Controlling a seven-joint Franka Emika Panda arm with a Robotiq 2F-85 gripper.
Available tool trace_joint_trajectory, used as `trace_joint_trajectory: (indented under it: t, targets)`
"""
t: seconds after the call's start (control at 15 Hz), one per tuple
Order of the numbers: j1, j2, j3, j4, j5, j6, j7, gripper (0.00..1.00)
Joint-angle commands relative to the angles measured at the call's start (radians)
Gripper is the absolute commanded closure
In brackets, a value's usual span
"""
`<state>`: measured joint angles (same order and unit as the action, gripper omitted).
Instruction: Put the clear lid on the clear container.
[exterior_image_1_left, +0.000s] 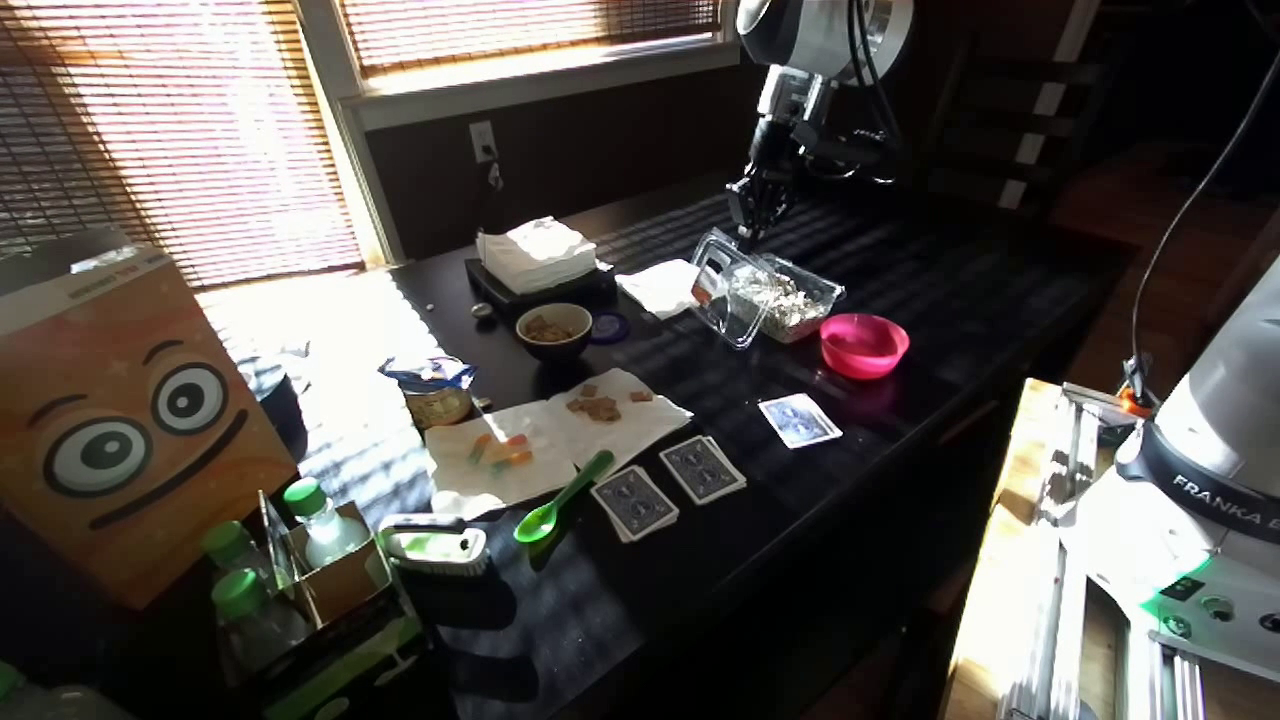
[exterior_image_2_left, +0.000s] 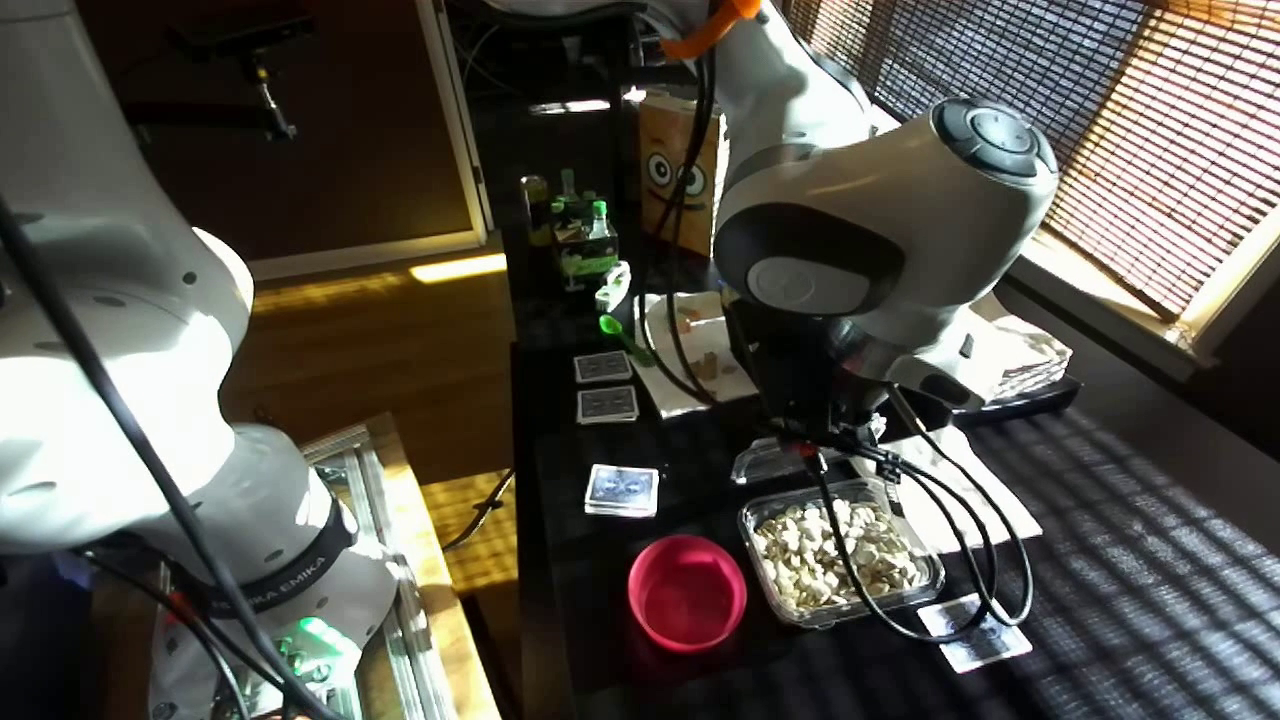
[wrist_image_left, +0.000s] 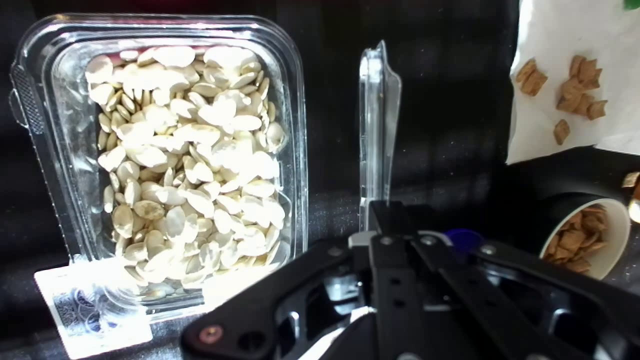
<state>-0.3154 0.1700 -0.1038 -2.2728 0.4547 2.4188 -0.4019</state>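
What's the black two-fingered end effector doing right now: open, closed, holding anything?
Black two-fingered end effector: closed, holding the thin clear rectangular plastic lid by its edge.

Arm base band (exterior_image_1_left: 1205, 492), right edge in an exterior view: "FRANKA E", then cut off. Same band (exterior_image_2_left: 285, 585), lower left in an exterior view — "EMIKA" legible. Orange box (exterior_image_1_left: 145, 430) print, left — too blurry.
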Motion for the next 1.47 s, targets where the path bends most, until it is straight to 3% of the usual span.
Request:
trace_joint_trajectory:
  t: [0.0,0.67,1.4]
  targets:
    - [-0.014,-0.026,-0.018,0.024,0.065,-0.099,-0.091,1.00]
    - [-0.074,-0.014,-0.115,0.125,0.096,-0.280,-0.204,1.00]
    - [-0.081,0.035,-0.139,0.190,0.051,-0.326,-0.199,1.00]
